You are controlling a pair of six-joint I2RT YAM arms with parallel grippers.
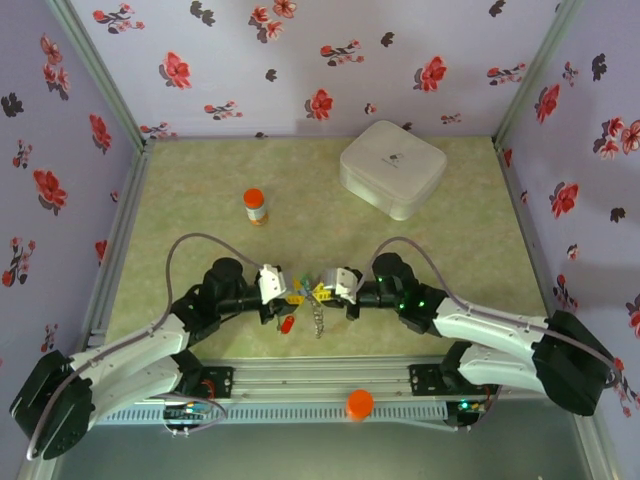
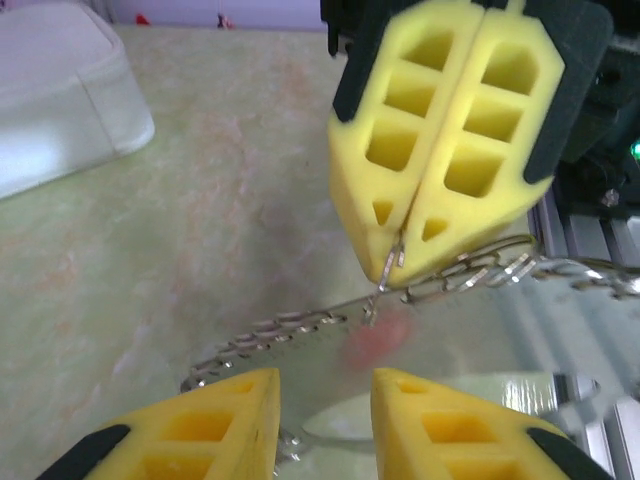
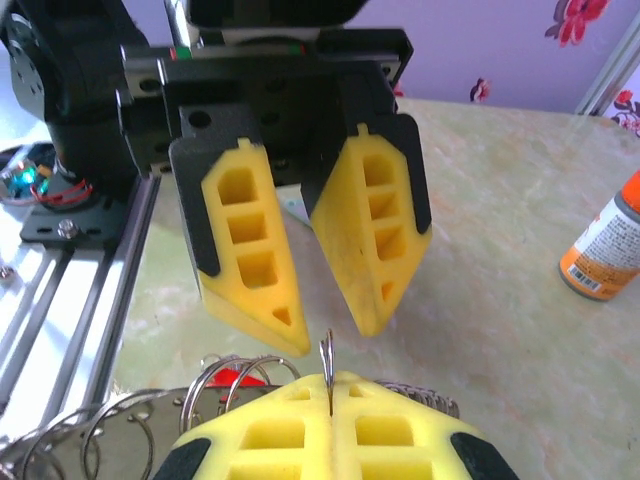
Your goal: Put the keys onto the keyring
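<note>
Our right pincer (image 2: 395, 265) is clenched on the keyring (image 2: 290, 325), with the left pincer (image 2: 325, 385) released opposite it. A red key (image 1: 286, 324) sits at seven o'clock, a bottle (image 1: 255, 206) at eleven and a white box (image 1: 393, 167) at one.

Nothing legible on my feeds.
I can make out a small dark mark on the lid of the white box (image 1: 392, 168) and a printed label on the orange-capped bottle (image 3: 603, 250), but both are too small and blurred to read.
</note>
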